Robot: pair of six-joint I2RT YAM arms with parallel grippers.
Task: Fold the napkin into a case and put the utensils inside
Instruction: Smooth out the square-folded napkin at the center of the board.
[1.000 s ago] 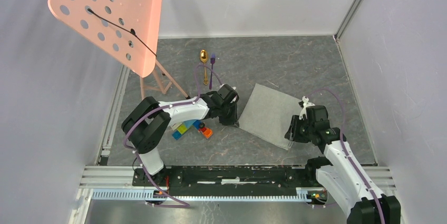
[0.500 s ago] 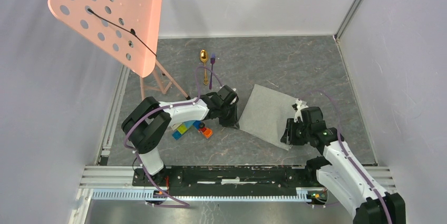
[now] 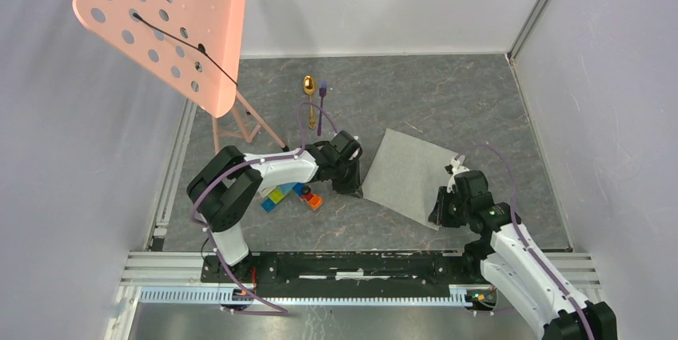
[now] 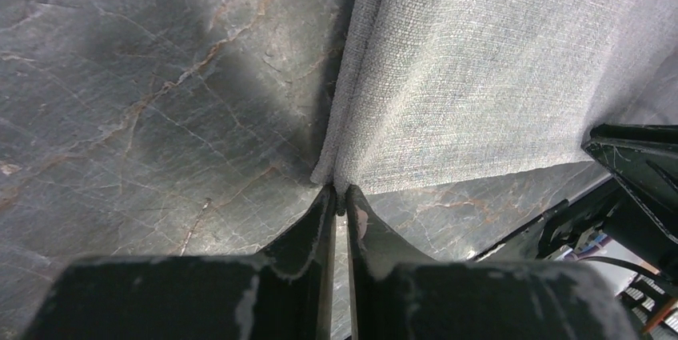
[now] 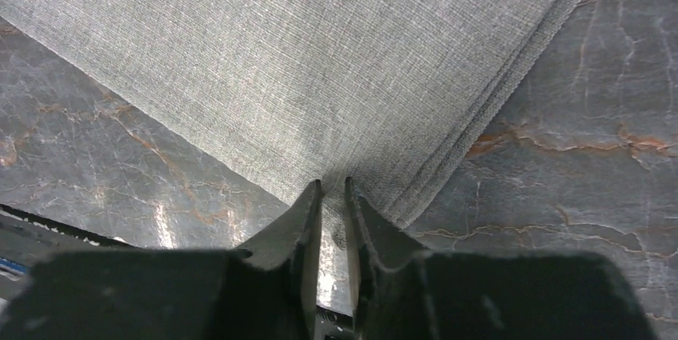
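Seeing napkin (image 3: 404, 176) flat on the worktop (image 3: 448, 96), right of centre, turned so its corners point at the walls; stacked hems along the edges in both wrist views, so reads as doubled over

Got left jaws pinching its left corner: tips nearly together, cloth corner caught right between them

Got right jaws at the near-right corner, only a slit between them, tips sitting over the hem; looks like cloth nipped in that slit, hard to be sure from this angle

Reaching in low from opposite sides with both arms, napkin in between

Finding spoon (image 3: 309, 88) and fork (image 3: 321, 108) side by side toward the far side of the worktop, well apart from the napkin, handles pointing back at the arms, fork just right of spoon

Spotting toy blocks (image 3: 289, 194) clustered under the left arm, near the napkin's left corner, not touching it

Noting pink perforated stand (image 3: 164, 24) at far left, tilted over the worktop
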